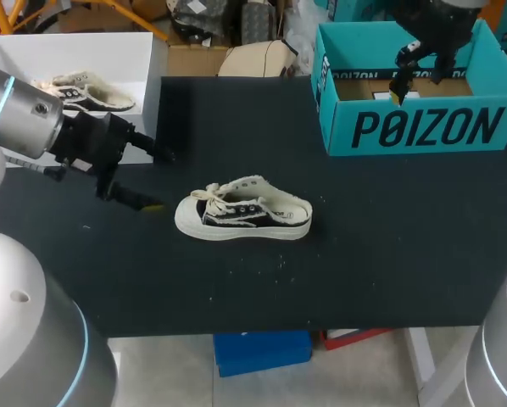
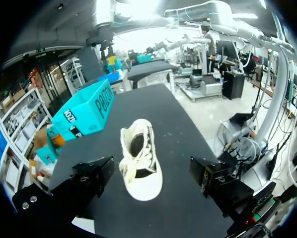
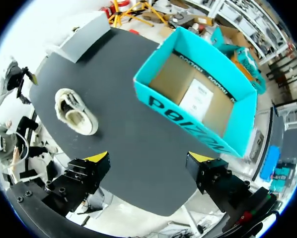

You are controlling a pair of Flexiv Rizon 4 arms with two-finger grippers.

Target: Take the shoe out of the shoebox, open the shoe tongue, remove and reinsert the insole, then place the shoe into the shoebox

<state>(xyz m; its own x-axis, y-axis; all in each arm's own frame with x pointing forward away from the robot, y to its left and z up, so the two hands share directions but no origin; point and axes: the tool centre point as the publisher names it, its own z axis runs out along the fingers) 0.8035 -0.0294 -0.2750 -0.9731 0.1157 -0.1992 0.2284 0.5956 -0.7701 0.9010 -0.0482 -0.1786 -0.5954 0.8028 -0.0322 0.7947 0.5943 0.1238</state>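
Shoe (image 1: 241, 216), black and cream with loose laces, lies on its sole near the middle of the black table (image 1: 364, 254), toe towards the left arm. The left gripper (image 1: 156, 181) sits just beside the toe, fingers spread wide and gripping nothing. The teal shoebox (image 1: 410, 127) stands open at the far right of the table. The right gripper (image 1: 419, 80) hangs above it, jaws released. A white box (image 1: 143, 51) at the far left holds what looks like another shoe (image 1: 88, 93).

Shoe (image 1: 243, 212): cream w/ black side panel, white sole. Shoebox (image 1: 423, 127): teal outside w/ black lettering, brown inside. Table (image 1: 389, 254) black; 2nd box (image 1: 84, 49) white.
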